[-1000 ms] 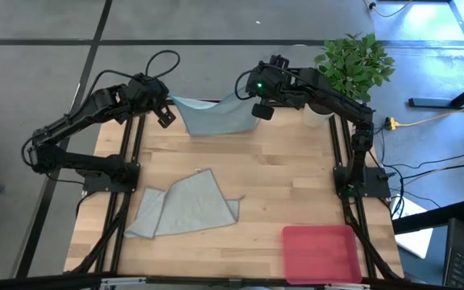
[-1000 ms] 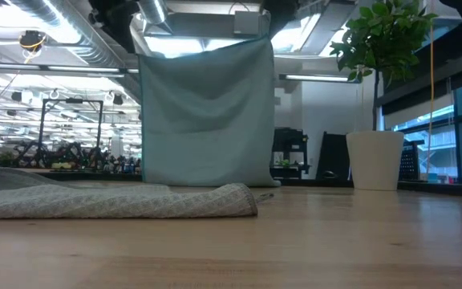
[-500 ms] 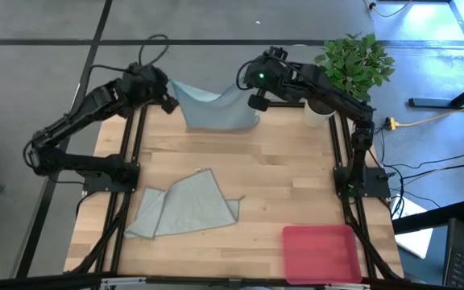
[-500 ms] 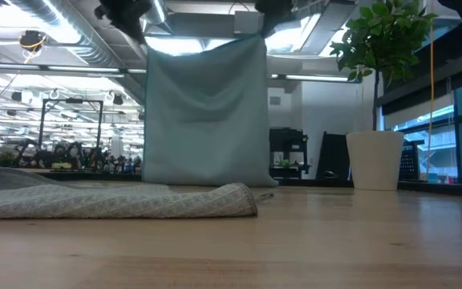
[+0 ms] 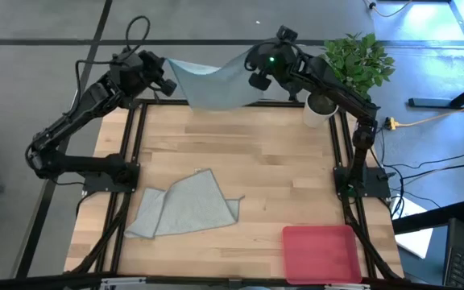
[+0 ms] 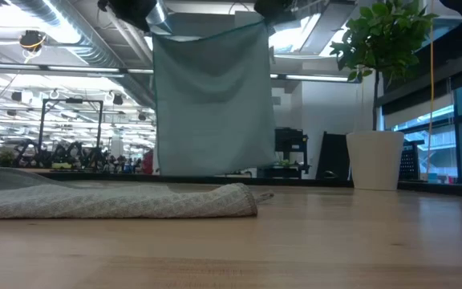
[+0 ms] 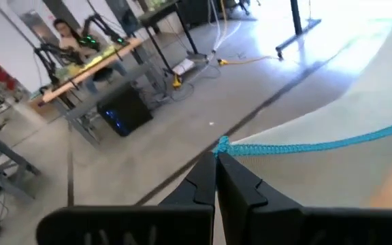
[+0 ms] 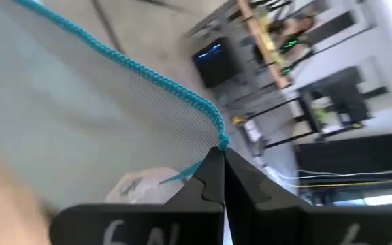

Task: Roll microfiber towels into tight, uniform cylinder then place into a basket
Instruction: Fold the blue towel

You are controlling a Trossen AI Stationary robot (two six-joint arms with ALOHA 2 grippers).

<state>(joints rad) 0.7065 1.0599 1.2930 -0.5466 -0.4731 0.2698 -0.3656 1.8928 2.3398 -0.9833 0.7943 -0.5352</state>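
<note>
The light teal-blue towel (image 5: 213, 85) hangs spread out as a flat sheet over the table's far edge, between my two grippers. My left gripper (image 5: 164, 74) is shut on its upper left corner. My right gripper (image 5: 254, 72) is shut on its upper right corner. In the low view the teal-blue towel (image 6: 212, 104) has its lower edge just above the tabletop. The larger pale grey-green towel (image 5: 185, 206) lies crumpled on the table at the near left. The pink basket (image 5: 321, 254) stands at the near right. My left gripper pinches the towel's upper corner (image 7: 222, 145) between its two fingertips, where the blue stitched hem ends. The fingers come nearly level from the table's left. The towel hangs below them, clear of the table. My right gripper pinches the other upper corner (image 8: 221, 141) between its two fingertips, at the end of the stitched hem. The fingers come nearly level from the table's right. The top hem sags slightly between the two holds.
A green plant in a white pot (image 5: 351, 66) stands at the far right corner, close to my right arm. Bare wood lies between the hanging towel and the grey-green towel (image 6: 119, 201).
Both grippers have risen and gone toward the table's far edge, tipping up toward level. The teal-blue towel has gone with them, still spread out. Its lower edge, which reached the tabletop, has lifted clear.
</note>
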